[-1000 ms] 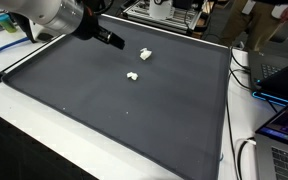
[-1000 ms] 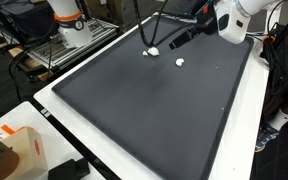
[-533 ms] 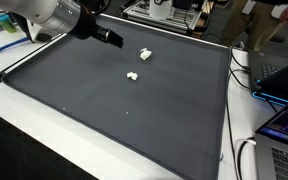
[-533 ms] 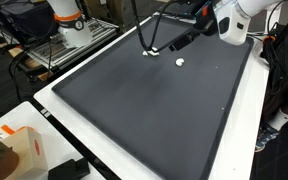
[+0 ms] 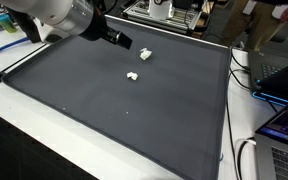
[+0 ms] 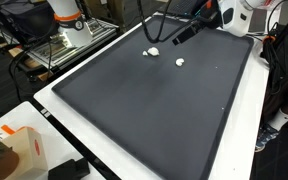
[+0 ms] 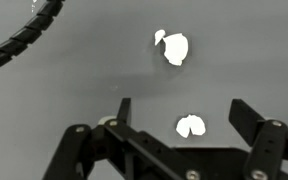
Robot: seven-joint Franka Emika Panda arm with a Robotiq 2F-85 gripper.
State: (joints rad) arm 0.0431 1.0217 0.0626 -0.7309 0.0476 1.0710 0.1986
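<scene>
Arm's on the move: over the last second the pincer (image 5: 121, 41) has slid a little out over the dark mat (image 5: 134, 120), closing on the white bits, and in an exterior view (image 6: 181, 34) the arm's bulk has shifted a little sideways. The jaws haven't changed, spread as wide as they go and holding nothing. Neither white bit has shifted.

From the wrist, the near white lump (image 7: 191, 125) lies on the mat just under and ahead of the pincer (image 7: 181, 106), in line with the gap between the two fingers but untouched. The far white lump (image 7: 174, 48) lies farther ahead, well apart from the first. A black cable (image 7: 24, 40) curves off to one side of the fingers.

Room: the mat's taped edge runs close behind the pincer. Ahead, past both lumps, it's bare mat right out to the white table (image 6: 54, 105) rim.
</scene>
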